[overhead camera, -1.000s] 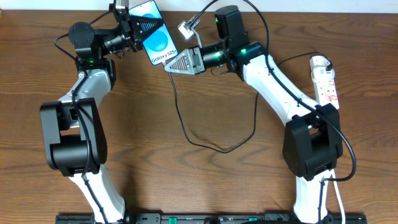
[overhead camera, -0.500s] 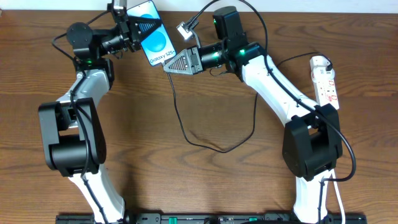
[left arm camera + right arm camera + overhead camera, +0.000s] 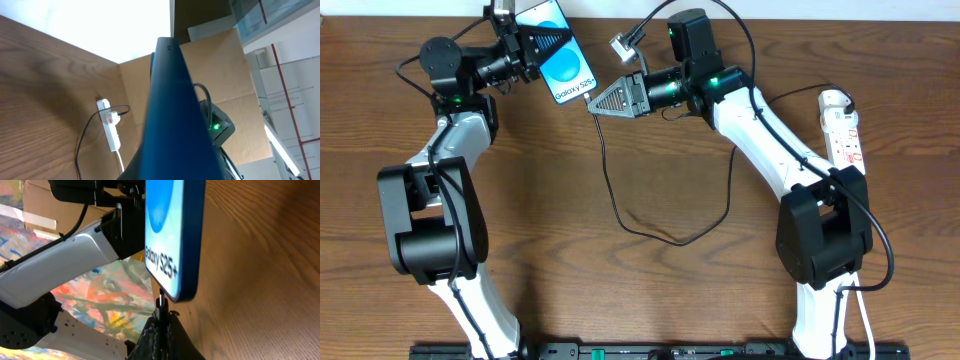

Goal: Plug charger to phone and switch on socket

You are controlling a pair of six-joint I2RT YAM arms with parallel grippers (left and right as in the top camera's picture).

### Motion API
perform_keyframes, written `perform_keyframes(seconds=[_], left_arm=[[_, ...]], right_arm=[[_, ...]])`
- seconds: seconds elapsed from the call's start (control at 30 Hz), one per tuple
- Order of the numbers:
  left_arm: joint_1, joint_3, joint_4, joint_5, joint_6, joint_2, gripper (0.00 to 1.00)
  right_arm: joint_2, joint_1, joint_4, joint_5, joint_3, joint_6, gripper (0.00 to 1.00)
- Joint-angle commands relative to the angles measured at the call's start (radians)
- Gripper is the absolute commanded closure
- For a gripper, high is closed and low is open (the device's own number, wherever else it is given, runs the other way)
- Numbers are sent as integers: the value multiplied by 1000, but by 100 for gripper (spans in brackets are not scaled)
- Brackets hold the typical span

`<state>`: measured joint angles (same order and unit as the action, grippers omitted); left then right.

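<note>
Moved: phone [image 3: 563, 66] shifted left, away.
Left gripper [image 3: 542, 44]: clamps phone.
Right gripper [image 3: 161, 326]: pinches charger [image 3: 160, 303] tip just beneath phone's lower edge.

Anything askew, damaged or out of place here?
Nothing stands out. The left hand holds the phone at an angle, the right hand holds the charger by its tip just under the phone's lower edge, its cable lies in a loose loop, and the power strip lies flat at the far right.

On the wooden table [image 3: 620, 300] lie the socket [image 3: 844, 130] and the looping charger [image 3: 672, 242].
</note>
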<state>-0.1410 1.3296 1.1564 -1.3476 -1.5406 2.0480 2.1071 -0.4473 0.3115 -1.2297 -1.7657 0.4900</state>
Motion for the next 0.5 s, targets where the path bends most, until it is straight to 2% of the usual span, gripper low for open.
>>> perform_keyframes(seconds=[0.0,0.47], left_arm=[[3,8,13,40,-15,-13,93],[3,8,34,19,-24,-13,93]], right_arm=[[-26,1,14,-11,-14,3,99],[-26,1,-17,-38,-14,7,99]])
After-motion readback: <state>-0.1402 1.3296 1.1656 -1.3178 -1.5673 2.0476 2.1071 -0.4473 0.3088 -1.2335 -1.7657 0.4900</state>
